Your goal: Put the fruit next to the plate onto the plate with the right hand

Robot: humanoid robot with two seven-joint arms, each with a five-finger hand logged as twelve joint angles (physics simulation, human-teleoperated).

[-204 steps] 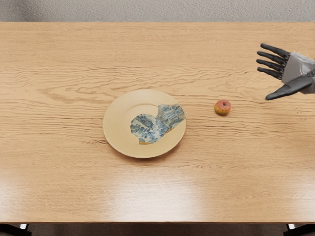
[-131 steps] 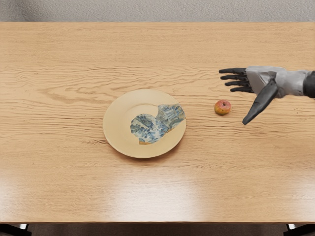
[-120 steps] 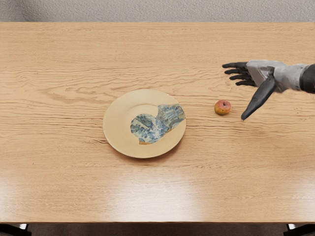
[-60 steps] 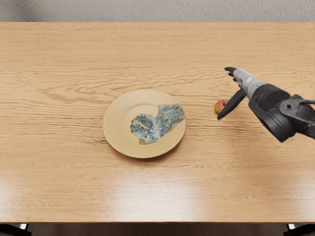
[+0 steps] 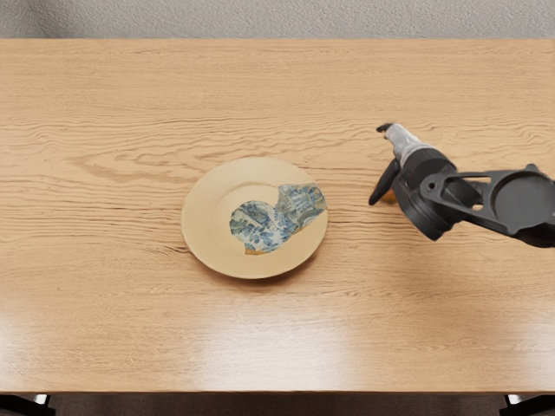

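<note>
Right hand (image 5: 396, 154): dropped over the nearly hidden apple (image 5: 389, 200) within the last second, grip impossible to tell; next, presumably closing, then carrying left to the plate (image 5: 217, 217).

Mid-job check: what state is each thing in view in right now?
right hand: down over the fruit, covering most of it; whether it has a grip cannot be told.
fruit: to the right of the plate and apart from it, only a sliver showing.
plate: flat on the table, no fruit on it.
table: carrying the plate.
</note>
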